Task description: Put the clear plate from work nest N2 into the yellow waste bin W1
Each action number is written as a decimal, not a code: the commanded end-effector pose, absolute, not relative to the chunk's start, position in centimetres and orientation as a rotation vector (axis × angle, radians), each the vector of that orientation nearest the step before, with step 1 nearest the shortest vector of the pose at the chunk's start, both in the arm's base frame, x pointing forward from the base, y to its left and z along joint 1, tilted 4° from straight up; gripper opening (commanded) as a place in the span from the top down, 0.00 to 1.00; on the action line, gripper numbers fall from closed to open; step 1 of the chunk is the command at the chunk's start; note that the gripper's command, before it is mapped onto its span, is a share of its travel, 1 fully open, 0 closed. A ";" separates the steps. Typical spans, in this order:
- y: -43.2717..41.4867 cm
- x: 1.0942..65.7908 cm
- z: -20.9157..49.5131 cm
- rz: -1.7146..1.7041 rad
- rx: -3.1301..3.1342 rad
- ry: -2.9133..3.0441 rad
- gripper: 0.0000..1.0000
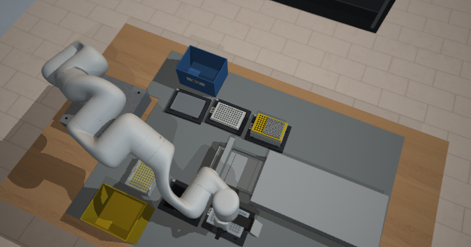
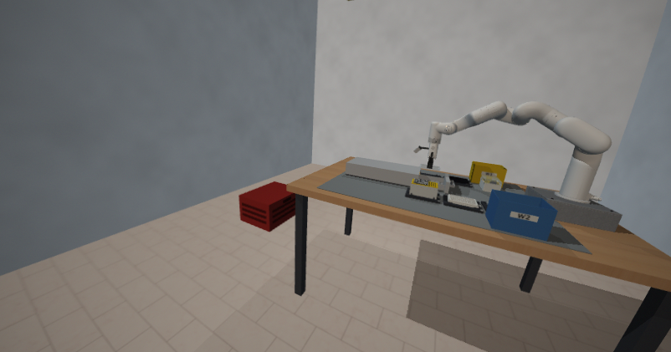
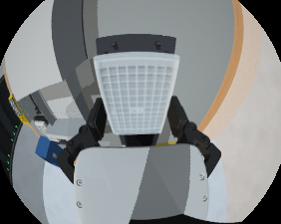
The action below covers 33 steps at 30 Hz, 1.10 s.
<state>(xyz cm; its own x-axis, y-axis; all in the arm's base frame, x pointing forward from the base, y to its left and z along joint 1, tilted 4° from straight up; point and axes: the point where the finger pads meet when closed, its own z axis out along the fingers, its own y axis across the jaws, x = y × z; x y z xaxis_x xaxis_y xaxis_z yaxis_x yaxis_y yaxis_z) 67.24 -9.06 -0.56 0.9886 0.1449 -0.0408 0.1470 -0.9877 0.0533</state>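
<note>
The gripper (image 3: 137,135) is clamped on the clear plate (image 3: 136,92), which is above its black nest (image 3: 139,46) near the bench's front edge. The yellow bin (image 1: 113,212) stands by the front left corner of the grey mat (image 1: 346,139), the blue bin (image 1: 201,70) at its back edge. The wooden bench (image 2: 606,251) stands on a tiled floor (image 2: 140,278) clear of the walls (image 2: 140,91), a red crate (image 2: 265,205) beside it.

Clear plate (image 3: 136,91): pale gridded wells, roughly level, clamped by its long sides in the end effector (image 3: 137,135), above black nest N2 (image 3: 137,46). Yellow bin W1 (image 1: 98,219): upright, open-topped, on the surface (image 1: 421,179), well apart from the plate.
</note>
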 end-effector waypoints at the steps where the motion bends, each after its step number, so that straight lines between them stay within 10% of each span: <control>1: -9.0 67.4 0.3 -0.048 3.076 0.226 1.00; 33: -8.7 67.6 5.3 -0.048 3.076 0.226 1.00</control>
<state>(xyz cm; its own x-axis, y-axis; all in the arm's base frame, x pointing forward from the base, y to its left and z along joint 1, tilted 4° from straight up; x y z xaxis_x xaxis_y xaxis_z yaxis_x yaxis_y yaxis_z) 67.39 -8.78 4.27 0.9886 0.1449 -0.0407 0.1470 -0.9877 0.0533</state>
